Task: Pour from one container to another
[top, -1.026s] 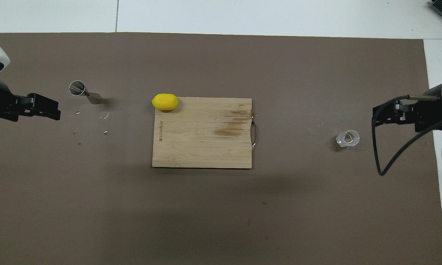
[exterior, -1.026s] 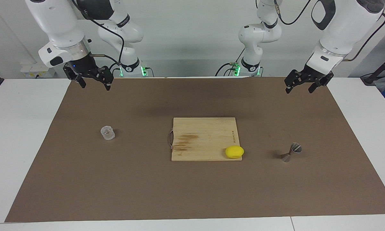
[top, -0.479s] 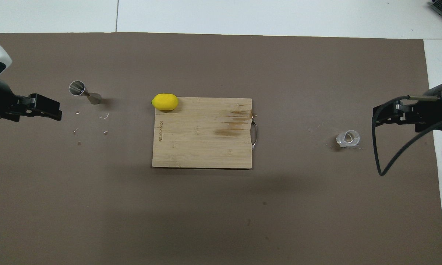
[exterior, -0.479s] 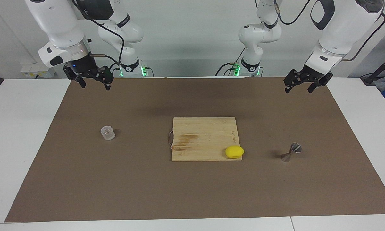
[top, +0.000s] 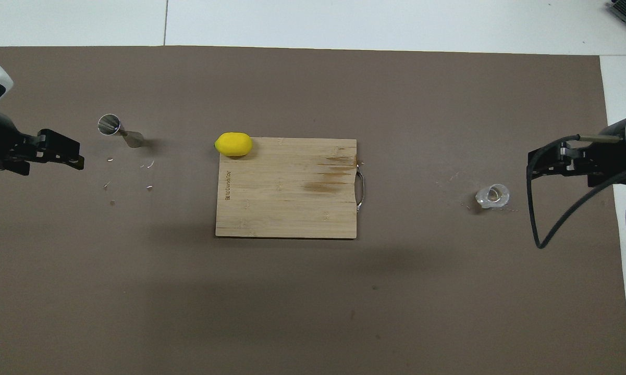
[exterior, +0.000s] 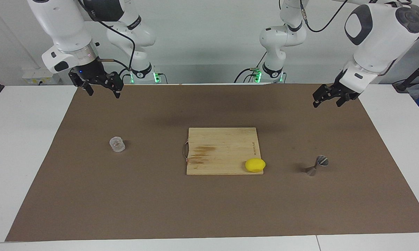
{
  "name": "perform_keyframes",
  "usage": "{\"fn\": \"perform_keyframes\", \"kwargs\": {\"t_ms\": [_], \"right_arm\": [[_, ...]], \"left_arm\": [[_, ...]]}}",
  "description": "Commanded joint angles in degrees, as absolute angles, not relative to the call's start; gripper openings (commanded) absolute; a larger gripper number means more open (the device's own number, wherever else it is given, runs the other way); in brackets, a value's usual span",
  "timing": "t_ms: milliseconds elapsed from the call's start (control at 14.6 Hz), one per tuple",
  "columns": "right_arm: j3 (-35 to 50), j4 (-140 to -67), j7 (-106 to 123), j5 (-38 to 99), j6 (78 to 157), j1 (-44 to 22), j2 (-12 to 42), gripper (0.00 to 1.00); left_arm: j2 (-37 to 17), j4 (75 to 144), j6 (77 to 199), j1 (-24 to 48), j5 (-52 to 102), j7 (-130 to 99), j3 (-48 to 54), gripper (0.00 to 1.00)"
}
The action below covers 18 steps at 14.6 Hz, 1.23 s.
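The clear squat cup stands upright on the brown mat toward the right arm's end of the table. The steel jigger stands on the mat toward the left arm's end. My right gripper hangs open and empty, high over the mat's edge beside the cup. My left gripper hangs open and empty over the mat, up in the air and apart from the jigger. Neither gripper touches anything.
A wooden cutting board lies in the middle of the mat. A yellow lemon sits at its corner farther from the robots, toward the jigger. Small shiny drops lie near the jigger.
The left arm has turned at the wrist and its gripper has dipped slightly over the mat. The right arm, cup and jigger have not moved.
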<state>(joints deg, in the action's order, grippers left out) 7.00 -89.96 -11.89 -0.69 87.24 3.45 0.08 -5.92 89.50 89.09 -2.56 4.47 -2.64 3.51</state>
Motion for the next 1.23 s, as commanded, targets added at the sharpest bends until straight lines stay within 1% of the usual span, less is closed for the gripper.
{"fn": "perform_keyframes", "kwargs": {"t_ms": [0,137,342,615,821,957,1162], "right_arm": [[7.47,-91.14,-12.30,0.62,87.63,4.39,-1.05,1.00],[7.47,-91.14,-12.30,0.62,87.63,4.39,-1.05,1.00],[7.47,-91.14,-12.30,0.62,87.63,4.39,-1.05,1.00],[7.38,-91.14,-12.30,0.62,87.63,4.39,-1.05,1.00],[7.47,-91.14,-12.30,0.62,87.63,4.39,-1.05,1.00],[7.47,-91.14,-12.30,0.62,87.63,4.39,-1.05,1.00],[7.47,-91.14,-12.30,0.62,87.63,4.39,-1.05,1.00]], "left_arm": [[-9.48,88.77,86.67,-2.99,8.60,-2.81,-0.42,1.00],[-11.86,88.59,85.70,-2.20,12.81,-4.90,-4.46,1.00],[-14.93,88.77,84.56,-1.67,22.03,-18.40,-10.44,1.00],[-18.98,89.03,84.46,-1.76,32.76,-36.27,-14.76,1.00],[-22.05,89.56,86.47,-3.33,41.02,-49.62,-15.38,1.00],[-22.06,92.18,90.60,-4.04,45.94,-54.30,-15.29,1.00],[-20.14,101.66,97.63,-6.85,58.76,-56.60,-15.21,1.00]]}}
